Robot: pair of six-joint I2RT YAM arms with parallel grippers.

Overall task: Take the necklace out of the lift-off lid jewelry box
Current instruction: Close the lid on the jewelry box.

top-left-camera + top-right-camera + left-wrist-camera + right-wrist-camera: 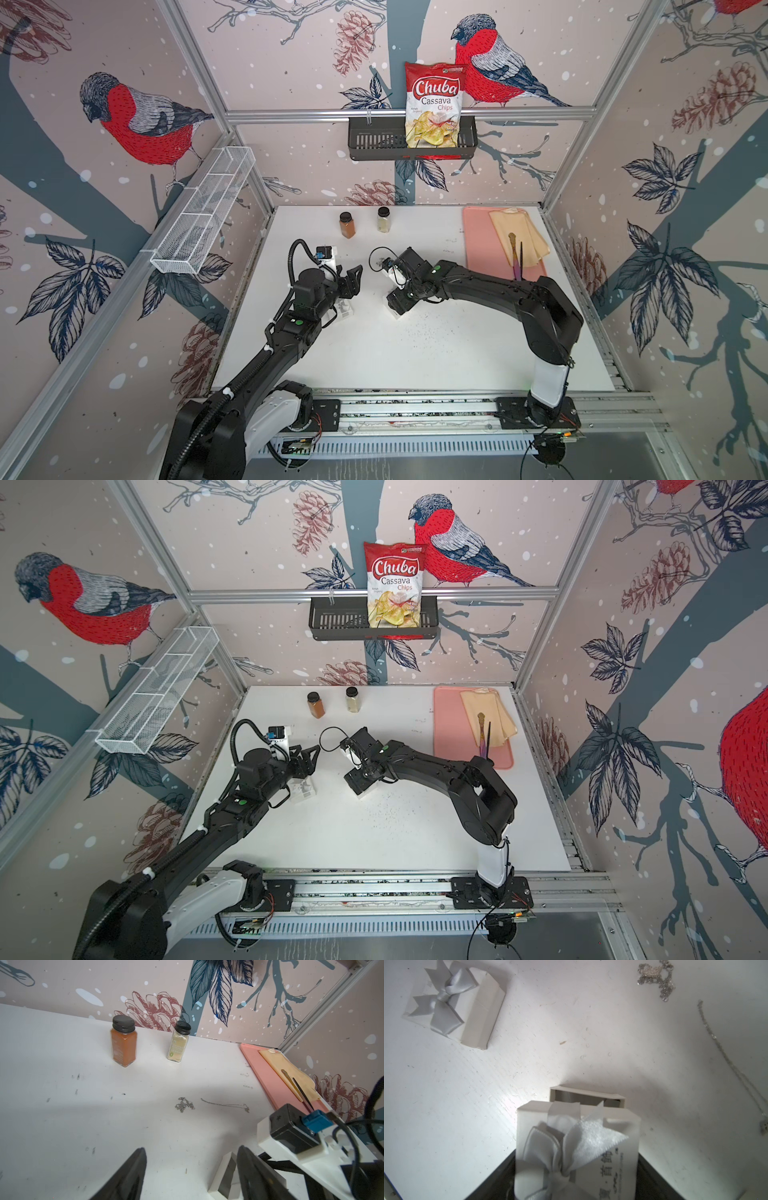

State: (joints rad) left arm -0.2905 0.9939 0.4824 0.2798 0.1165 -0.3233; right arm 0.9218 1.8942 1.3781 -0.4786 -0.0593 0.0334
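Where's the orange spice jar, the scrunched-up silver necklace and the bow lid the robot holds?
Orange glass spice jar [123, 1049]: left wrist view, its body.
Bunched silver chain necklace [184, 1105]: left wrist view, heap's middle.
White cardboard lid with grey bow [591, 1140]: right wrist view, ribbon tail.

Tangled necklace [184, 1105] on white table [62, 1115] beyond wide-spread left hand [191, 1148].

The near half of the bench [415, 357] lies bare between the arms. Farther back, the right claw [577, 1167], apparently gripping a bowed lid [623, 1126] over the open box [587, 1095], faces the spread left claw [191, 1148] across a small gap. A closed box [477, 1014] sits close by the left claw, and a pink tray [478, 249] fills the far right.
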